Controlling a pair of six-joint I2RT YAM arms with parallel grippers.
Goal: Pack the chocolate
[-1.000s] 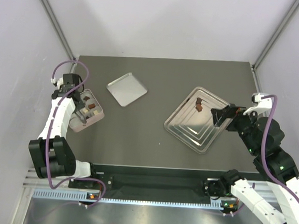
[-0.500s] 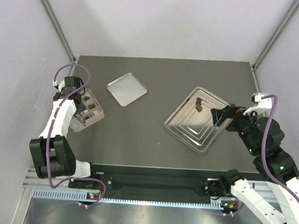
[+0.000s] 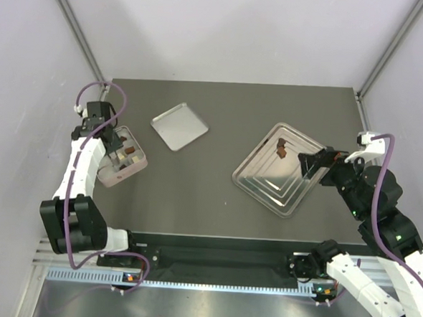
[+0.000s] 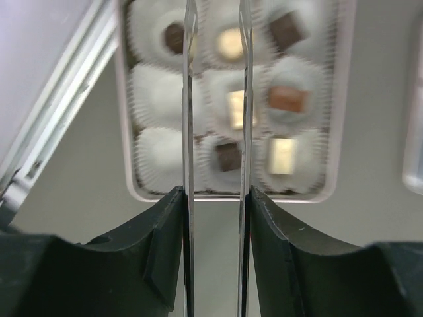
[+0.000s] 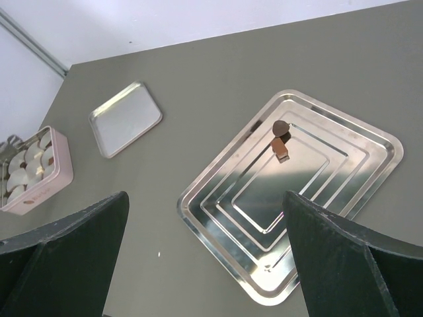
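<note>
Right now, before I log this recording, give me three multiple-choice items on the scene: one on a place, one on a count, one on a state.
1. Where do the loose chocolates lie?
A) on the small lid
B) on the large steel tray
C) on the bare table

2. How many of them lie there?
A) two
B) four
C) six

3. How is the right gripper?
A) shut on a chocolate
B) shut, empty
C) open, empty

Answers:
1 B: both sit inside the tray's rim.
2 A: the right wrist view shows one round and one blocky.
3 C: its jaws stand wide apart with nothing between them.
</note>
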